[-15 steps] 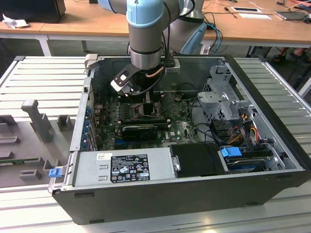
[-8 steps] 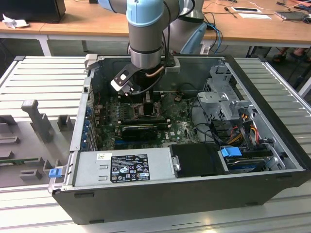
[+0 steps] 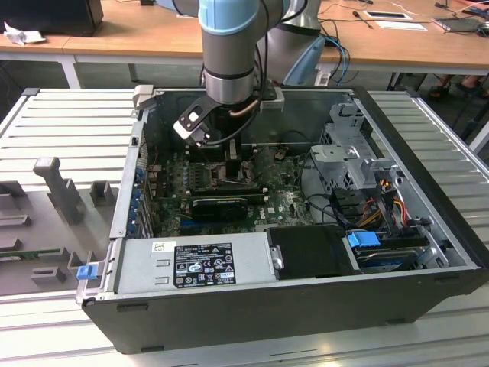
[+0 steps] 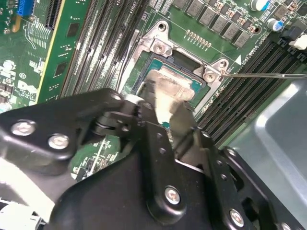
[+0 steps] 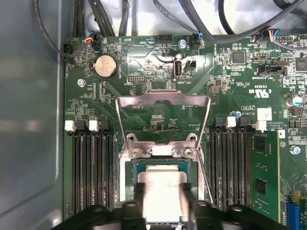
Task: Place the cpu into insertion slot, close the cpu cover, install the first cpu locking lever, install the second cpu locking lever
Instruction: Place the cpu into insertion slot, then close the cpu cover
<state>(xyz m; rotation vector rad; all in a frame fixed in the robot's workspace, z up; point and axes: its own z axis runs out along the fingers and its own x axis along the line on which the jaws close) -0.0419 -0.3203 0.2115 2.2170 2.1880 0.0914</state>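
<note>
A: So, are our fingers (image 5: 139,199) clenched on anything?

B: No. We judge our gripper (image 5: 164,201) is part open and not holding the cpu (image 5: 163,184). It sits at the insertion slot (image 5: 128,175) below the fingertips; we cannot tell if it is seated.

A: How will it handle?

B: Light, stiff, slick-faced and fragile underneath, we think, so we would hold the edges only. Beyond the fingertips, the cpu cover (image 5: 163,97) stands raised.
</note>
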